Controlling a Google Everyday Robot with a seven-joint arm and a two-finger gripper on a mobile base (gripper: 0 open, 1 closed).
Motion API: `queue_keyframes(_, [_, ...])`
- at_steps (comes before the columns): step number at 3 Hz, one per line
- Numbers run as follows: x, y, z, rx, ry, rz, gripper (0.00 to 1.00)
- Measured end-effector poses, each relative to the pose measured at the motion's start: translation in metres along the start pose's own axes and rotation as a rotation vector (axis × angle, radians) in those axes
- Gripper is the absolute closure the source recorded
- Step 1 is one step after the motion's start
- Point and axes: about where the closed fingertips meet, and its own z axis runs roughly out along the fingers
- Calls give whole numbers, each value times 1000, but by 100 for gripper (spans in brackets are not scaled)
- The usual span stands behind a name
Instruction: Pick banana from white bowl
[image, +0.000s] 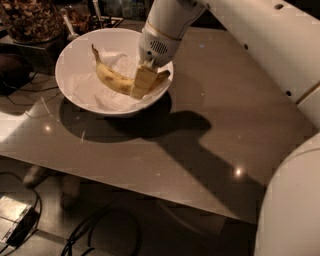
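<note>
Yellow banana over white bowl; tool grips it nr blunt end.

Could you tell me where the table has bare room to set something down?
Bare tabletop lies right of and in front of the white bowl. Crowded: the bowl, with banana and gripper above it, and the jar behind it.

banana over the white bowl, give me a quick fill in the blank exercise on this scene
1. The banana is held over a bowl whose colour is ____.
2. The gripper is rising from the bowl, at the end of the banana opposite its dark ____.
3. The number of bananas over the bowl is ____.

Missing words: white; stem; one
</note>
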Motion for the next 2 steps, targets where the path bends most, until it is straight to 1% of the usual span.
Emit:
queue_keyframes(1, [-5, 31, -30, -16, -55, -119, 100])
queue_keyframes(2, [16, 76, -65, -28, -103, -203, 100])
